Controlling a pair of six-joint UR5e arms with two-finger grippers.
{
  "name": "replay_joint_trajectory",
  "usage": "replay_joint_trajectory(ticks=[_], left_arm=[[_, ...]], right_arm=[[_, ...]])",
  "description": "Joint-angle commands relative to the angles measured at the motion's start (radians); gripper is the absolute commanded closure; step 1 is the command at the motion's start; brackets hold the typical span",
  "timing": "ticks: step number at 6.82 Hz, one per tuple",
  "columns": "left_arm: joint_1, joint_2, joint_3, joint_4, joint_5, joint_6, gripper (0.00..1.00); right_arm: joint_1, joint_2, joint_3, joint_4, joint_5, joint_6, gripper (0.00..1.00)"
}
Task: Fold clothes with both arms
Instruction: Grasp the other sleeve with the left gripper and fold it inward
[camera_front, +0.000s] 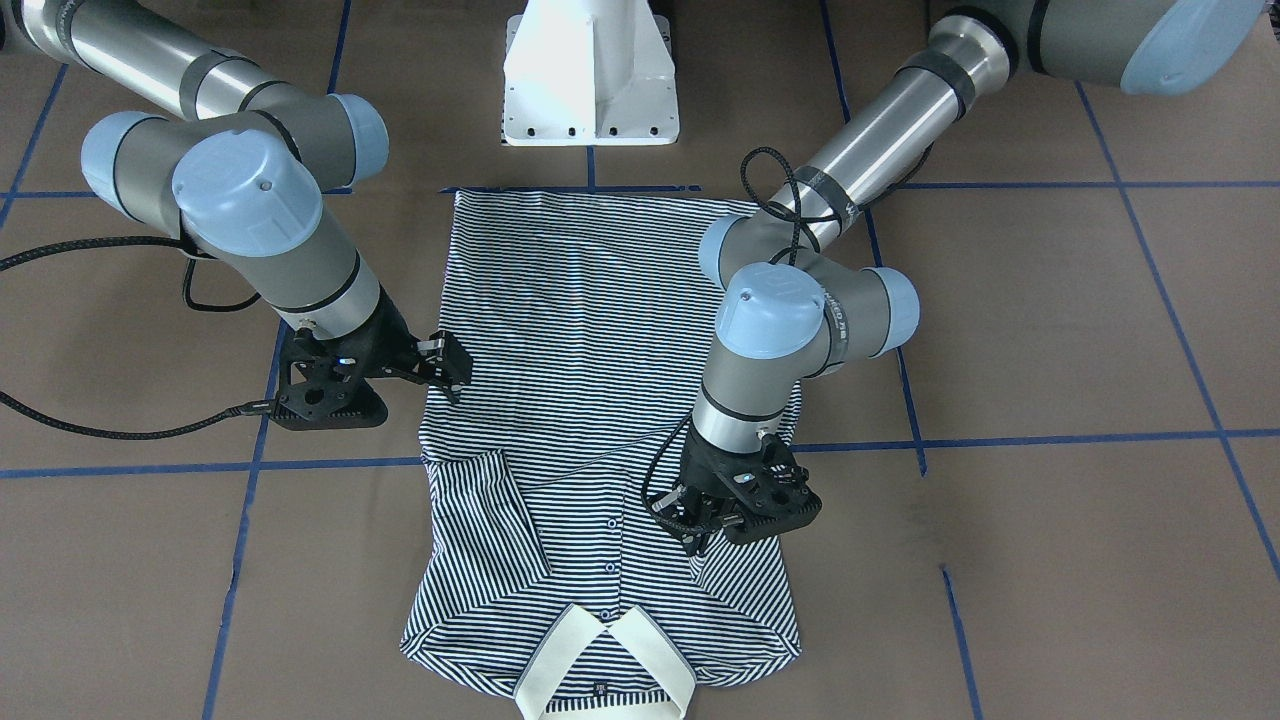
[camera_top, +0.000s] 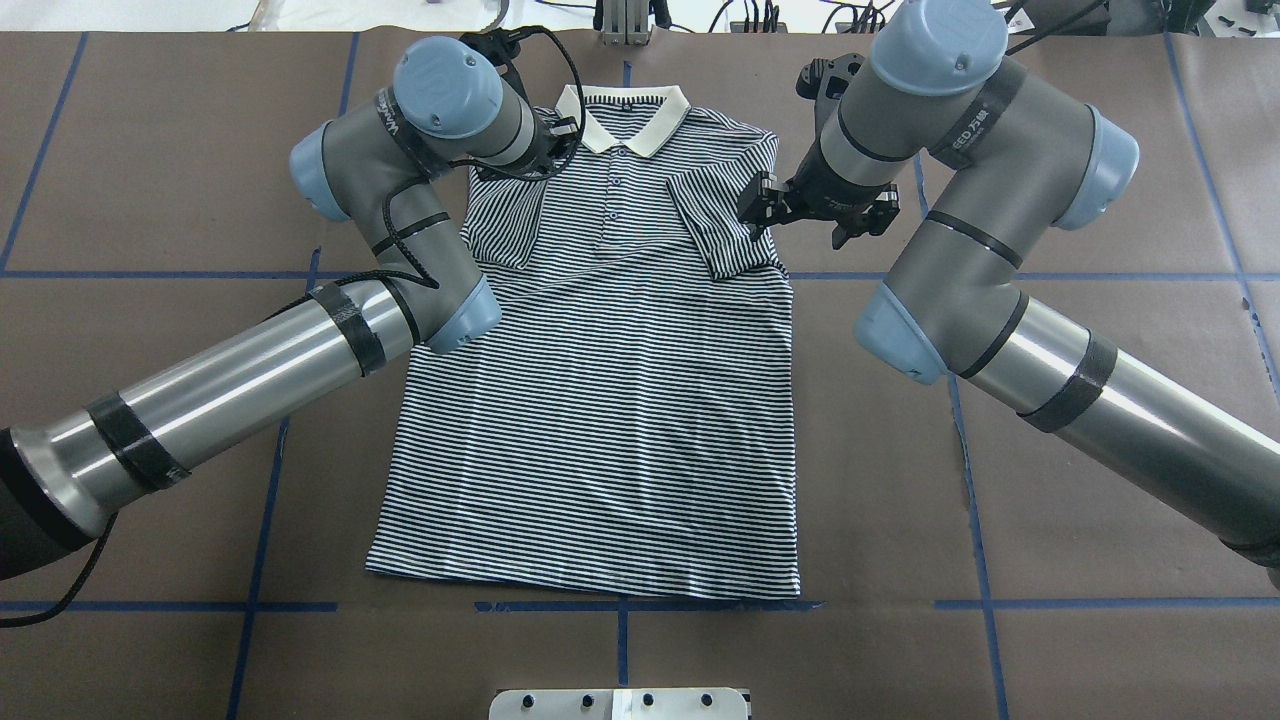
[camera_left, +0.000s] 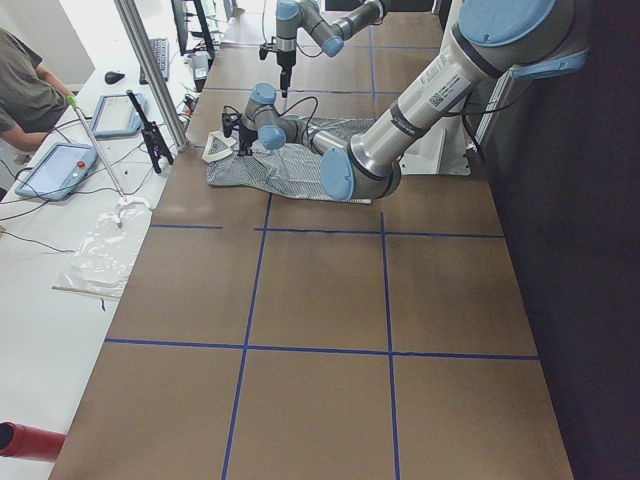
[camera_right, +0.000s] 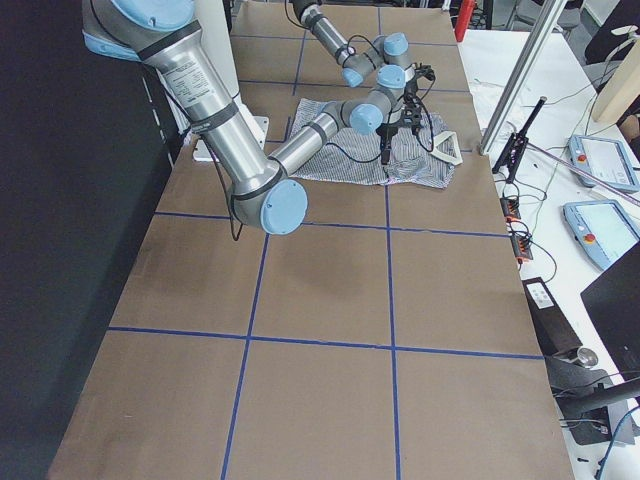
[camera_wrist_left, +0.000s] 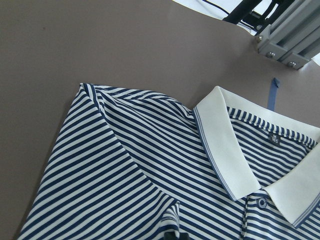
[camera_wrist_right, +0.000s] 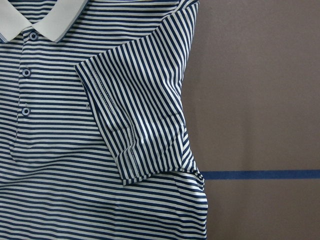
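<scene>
Striped polo shirt (camera_top: 610, 420) lying flat and face up mid-table (camera_top: 1050, 130), cream collar (camera_top: 625, 125) at 12 o'clock and hem (camera_top: 580, 585) at 6 o'clock in the overhead view; both short sleeves (camera_wrist_right: 140, 115) are turned inward over the chest. I judge the knit light, limp and quick to drag or wrinkle, though not fragile; I would pinch edges, such as the hem corners at 5 and 7 o'clock or the shoulder seams, not the middle of the cloth. Left gripper (camera_front: 688, 530) hangs over the shoulder at 11 o'clock, jaws closed and seemingly empty; right gripper (camera_front: 452, 368) sits beside the sleeve at 2 o'clock, jaws wide, holding nothing.
</scene>
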Motion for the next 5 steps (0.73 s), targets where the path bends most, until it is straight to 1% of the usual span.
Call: replay_joint_trajectory(ticks=[1, 2, 3, 4, 5], left_arm=[[0.006, 0.003, -0.013, -0.043, -0.001, 0.012, 0.0], [0.004, 0.014, -0.051, -0.034, -0.011, 0.018, 0.0], [0.004, 0.123, -0.199, -0.02, -0.071, 0.021, 0.0], [0.004, 0.243, -0.364, 0.065, -0.149, 0.072, 0.0], [0.003, 0.32, -0.501, 0.184, -0.151, 0.181, 0.0]], right_arm=[[-0.003, -0.003, -0.002, 0.006, -0.01, 0.0, 0.0], [-0.003, -0.001, -0.001, 0.006, -0.01, 0.006, 0.0], [-0.011, -0.021, 0.048, 0.004, -0.005, 0.045, 0.0], [-0.073, -0.086, 0.135, 0.006, -0.029, 0.148, 0.0], [-0.174, -0.152, 0.245, 0.006, -0.137, 0.265, 0.0]])
